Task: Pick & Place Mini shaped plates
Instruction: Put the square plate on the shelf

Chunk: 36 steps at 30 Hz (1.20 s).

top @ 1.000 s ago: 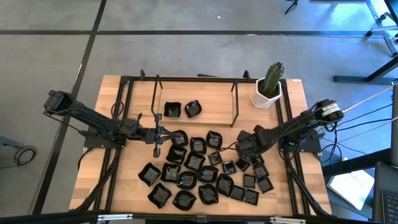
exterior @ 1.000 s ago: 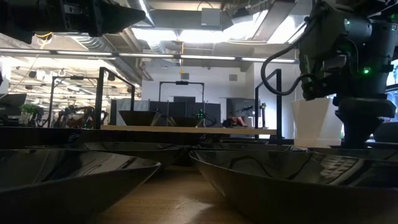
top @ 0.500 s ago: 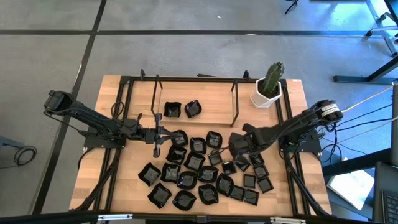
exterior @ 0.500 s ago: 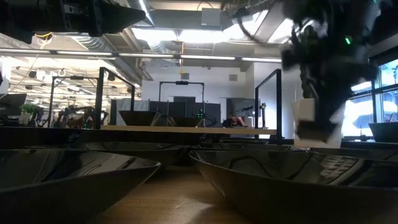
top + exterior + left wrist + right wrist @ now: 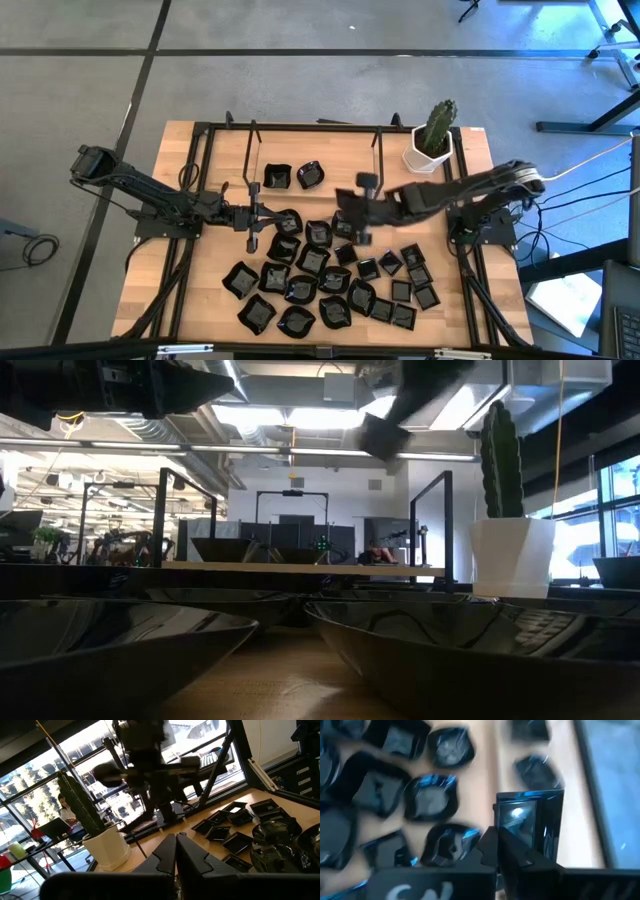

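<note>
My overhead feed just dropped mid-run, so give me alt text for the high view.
The right hand, shut on a small square plate, is carried over the middle of the wooden table, above a spread of glossy black mini plates. The left hand is shut beside the pile's left edge. Two plates sit apart at the back, and a potted cactus occupies the far right corner.
</note>
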Each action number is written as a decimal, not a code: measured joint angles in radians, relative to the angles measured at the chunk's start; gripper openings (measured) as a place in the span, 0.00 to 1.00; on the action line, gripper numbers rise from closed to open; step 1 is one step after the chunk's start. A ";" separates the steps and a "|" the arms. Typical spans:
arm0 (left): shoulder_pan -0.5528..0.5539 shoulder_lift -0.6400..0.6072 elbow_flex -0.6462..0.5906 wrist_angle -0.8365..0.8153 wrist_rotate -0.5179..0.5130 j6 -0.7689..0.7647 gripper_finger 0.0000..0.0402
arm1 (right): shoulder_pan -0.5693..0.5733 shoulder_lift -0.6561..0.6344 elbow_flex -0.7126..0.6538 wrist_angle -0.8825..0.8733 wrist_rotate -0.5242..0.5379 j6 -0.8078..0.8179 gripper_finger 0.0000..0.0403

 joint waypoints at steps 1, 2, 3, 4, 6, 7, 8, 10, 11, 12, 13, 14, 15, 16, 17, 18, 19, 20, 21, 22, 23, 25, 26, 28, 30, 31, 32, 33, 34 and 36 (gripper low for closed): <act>0.000 0.000 0.000 0.000 0.000 0.000 0.02 | -0.023 0.018 0.030 0.001 -0.001 -0.041 0.02; 0.000 0.000 0.000 0.000 0.000 0.000 0.02 | -0.049 0.038 0.058 0.001 -0.001 -0.080 0.02; 0.000 0.000 0.000 0.000 0.000 0.000 0.01 | -0.077 0.060 0.084 -0.001 -0.001 -0.116 0.02; 0.000 0.000 0.000 0.000 0.000 0.000 0.01 | -0.107 0.083 0.105 -0.002 -0.002 -0.146 0.02; 0.000 0.000 0.000 -0.001 0.000 0.000 0.01 | -0.167 0.129 0.131 -0.008 -0.033 -0.207 0.01; 0.000 0.000 0.000 -0.003 0.000 0.000 0.01 | -0.196 0.150 0.137 -0.012 -0.070 -0.239 0.01; 0.000 0.000 0.000 -0.006 0.000 0.000 0.01 | -0.225 0.169 0.138 -0.014 -0.102 -0.269 0.01; 0.000 0.000 0.000 -0.013 0.000 0.000 0.02 | -0.273 0.203 0.136 -0.024 -0.157 -0.309 0.01; 0.000 0.000 0.000 -0.016 0.000 0.000 0.02 | -0.293 0.219 0.136 -0.042 -0.164 -0.323 0.01; 0.000 0.000 0.000 -0.021 0.000 0.000 0.02 | -0.310 0.236 0.136 -0.066 -0.162 -0.339 0.01; 0.000 0.000 0.000 -0.023 0.000 0.000 0.02 | -0.325 0.251 0.136 -0.091 -0.158 -0.358 0.01; 0.000 0.000 0.000 -0.023 0.000 0.000 0.02 | -0.338 0.265 0.135 -0.114 -0.159 -0.374 0.01; 0.000 0.000 0.000 -0.022 0.000 0.000 0.02 | -0.350 0.278 0.135 -0.133 -0.158 -0.383 0.01; 0.000 0.000 0.000 -0.022 0.000 0.000 0.02 | -0.361 0.289 0.134 -0.145 -0.159 -0.388 0.01; 0.000 0.000 0.000 -0.023 0.000 0.000 0.01 | -0.371 0.300 0.134 -0.150 -0.159 -0.388 0.01; 0.000 0.000 0.000 -0.022 0.000 0.000 0.01 | -0.379 0.308 0.134 -0.148 -0.159 -0.382 0.01; 0.000 0.000 0.000 -0.022 0.000 0.000 0.01 | -0.386 0.318 0.134 -0.148 -0.159 -0.378 0.01; 0.000 0.000 0.000 -0.022 0.000 0.000 0.01 | -0.390 0.328 0.134 -0.149 -0.160 -0.377 0.01; 0.000 0.000 0.000 -0.022 0.000 0.000 0.01 | -0.393 0.339 0.134 -0.148 -0.164 -0.380 0.01; 0.000 0.000 0.000 -0.022 0.000 0.000 0.01 | -0.394 0.350 0.134 -0.149 -0.165 -0.382 0.01; 0.000 0.000 0.000 -0.022 0.000 0.000 0.01 | -0.396 0.360 0.134 -0.151 -0.165 -0.385 0.01; 0.000 0.000 0.000 -0.022 0.000 0.000 0.02 | -0.395 0.376 0.134 -0.153 -0.159 -0.382 0.01; 0.000 0.000 0.000 -0.022 0.000 0.000 0.02 | -0.396 0.383 0.134 -0.153 -0.151 -0.370 0.01; 0.000 0.000 0.000 -0.022 0.000 0.000 0.02 | -0.397 0.394 0.134 -0.156 -0.127 -0.334 0.01; 0.000 0.000 0.000 -0.022 0.000 0.000 0.02 | -0.397 0.397 0.134 -0.166 -0.112 -0.301 0.01; 0.000 0.000 0.000 -0.022 0.000 0.000 0.02 | -0.397 0.397 0.134 -0.177 -0.107 -0.286 0.01; 0.000 0.000 0.000 -0.022 0.000 0.000 0.01 | -0.397 0.397 0.134 -0.184 -0.101 -0.272 0.01; 0.000 0.000 0.000 -0.022 0.000 0.000 0.01 | -0.397 0.397 0.134 -0.186 -0.096 -0.258 0.01; 0.000 0.000 0.000 -0.022 0.000 0.000 0.01 | -0.397 0.397 0.134 -0.190 -0.090 -0.244 0.01; 0.000 0.000 0.000 -0.022 0.000 0.000 0.01 | -0.397 0.397 0.134 -0.200 -0.090 -0.225 0.01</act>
